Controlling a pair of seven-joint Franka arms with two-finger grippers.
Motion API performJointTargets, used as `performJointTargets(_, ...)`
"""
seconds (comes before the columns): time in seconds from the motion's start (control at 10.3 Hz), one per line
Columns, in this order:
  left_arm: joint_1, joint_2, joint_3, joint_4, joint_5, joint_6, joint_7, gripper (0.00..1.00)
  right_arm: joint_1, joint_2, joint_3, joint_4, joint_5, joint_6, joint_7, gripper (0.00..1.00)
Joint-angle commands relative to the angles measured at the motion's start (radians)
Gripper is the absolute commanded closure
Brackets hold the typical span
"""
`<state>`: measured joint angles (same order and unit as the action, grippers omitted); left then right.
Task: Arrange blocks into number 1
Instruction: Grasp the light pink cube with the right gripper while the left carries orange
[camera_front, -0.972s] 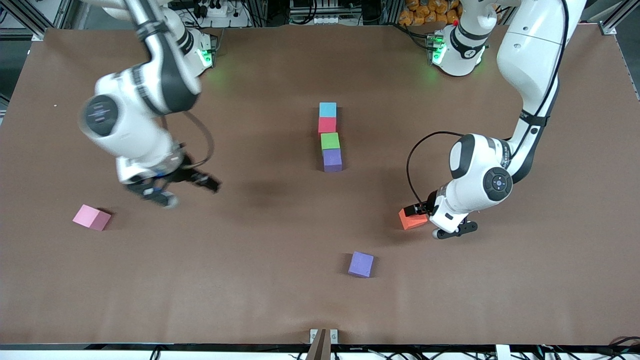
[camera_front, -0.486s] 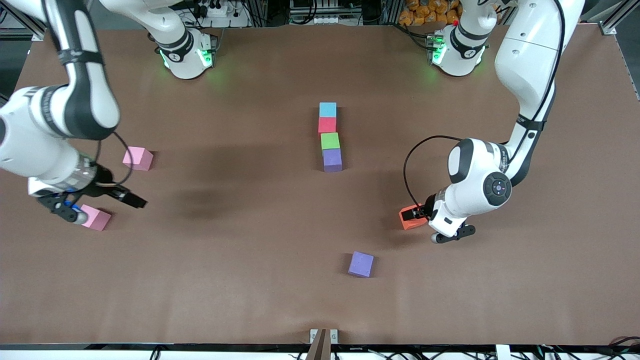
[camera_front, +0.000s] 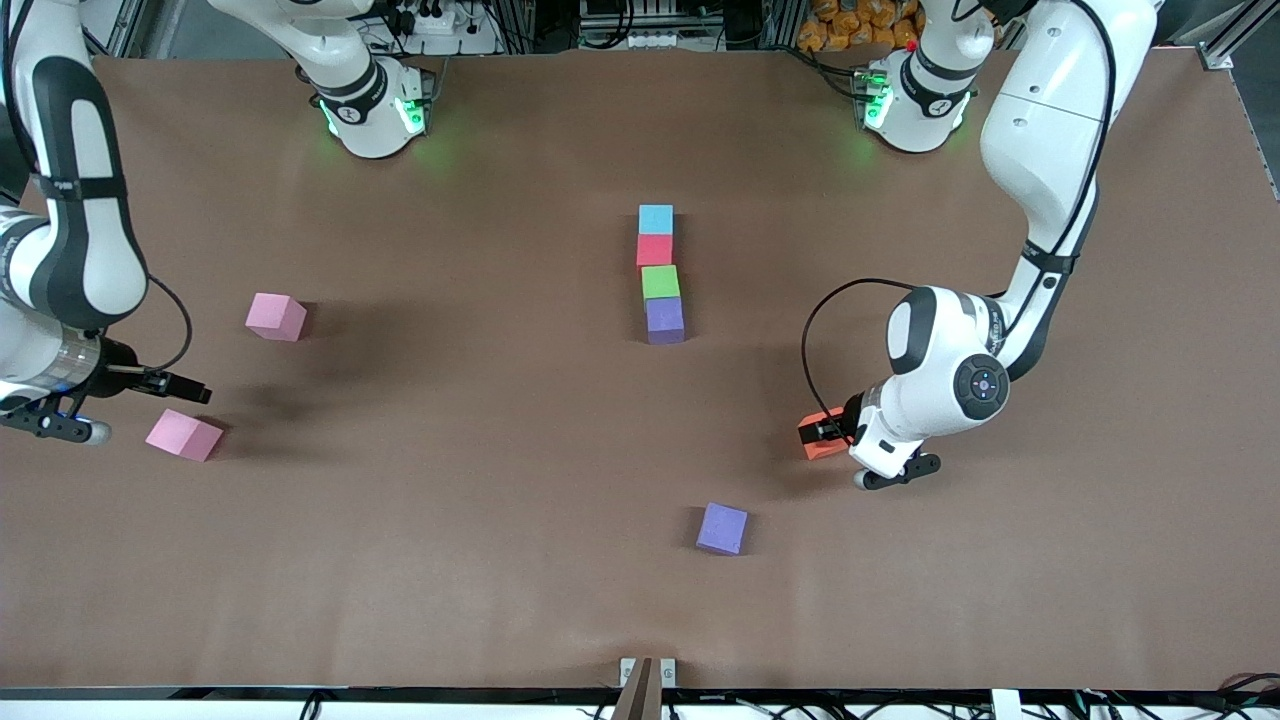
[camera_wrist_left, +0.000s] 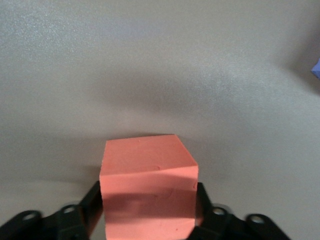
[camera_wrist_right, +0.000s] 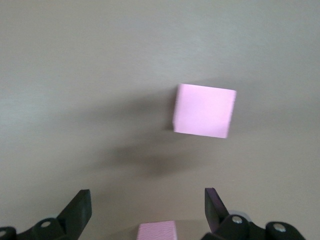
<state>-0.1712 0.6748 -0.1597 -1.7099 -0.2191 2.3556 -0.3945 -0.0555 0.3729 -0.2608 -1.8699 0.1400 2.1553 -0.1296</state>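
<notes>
The left end effector (camera_front: 838, 448) is down at the desk (camera_front: 500, 560) toward the left arm's end, and its two black fingers (camera_wrist_left: 90, 207) are closing on opposite sides of the orange block (camera_front: 822, 436), but it is not yet gripping that block; in the left wrist view the block (camera_wrist_left: 148, 187) is between the fingers. The right end effector (camera_front: 120, 405) is well above the desk at the right arm's end with its fingers (camera_wrist_right: 80, 210) spread wide and nothing between them. It hangs above and to the side of one pink block (camera_front: 183, 435), not touching it, and the right wrist view shows that block's edge (camera_wrist_right: 157, 230) between the open fingers with the second pink block (camera_wrist_right: 204, 110) lying apart from it. That second pink block (camera_front: 276, 316) lies nearer the front camera than the first. In the middle of the desk four blocks make a straight line, each touching the next: the light blue block (camera_front: 656, 219) farthest from the front camera, then the red block (camera_front: 654, 250), the green block (camera_front: 660, 282) and a purple block (camera_front: 664, 320). Another purple block (camera_front: 722, 528) lies alone, well apart from the line and nearer the front camera, not far from the orange block.
</notes>
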Motion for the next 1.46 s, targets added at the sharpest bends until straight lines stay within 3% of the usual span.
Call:
performJointTargets(0.0,-0.016,0.011,0.009,0.021,-0.022,0.002,0.011,0.73,-0.062,0.072,0.017,0.012,-0.001,0.075,0.002,0.00)
performJointTargets(0.1,-0.017,0.005,0.008,0.023,-0.017,0.002,0.011,0.98,-0.075,0.101,0.015,0.014,0.003,0.119,0.030,0.00)
performJointTargets(0.19,-0.030,0.000,-0.003,0.023,-0.020,0.002,-0.004,1.00,-0.078,0.122,0.014,0.024,0.003,0.141,0.068,0.00)
performJointTargets(0.49,-0.129,-0.043,-0.003,0.018,-0.014,-0.010,-0.064,1.00,-0.084,0.165,0.008,0.069,0.093,0.140,0.102,0.00)
performJointTargets(1.36,-0.347,-0.058,0.019,0.026,-0.011,-0.006,-0.109,1.00,-0.075,0.282,-0.008,0.207,0.096,0.144,0.091,0.00)
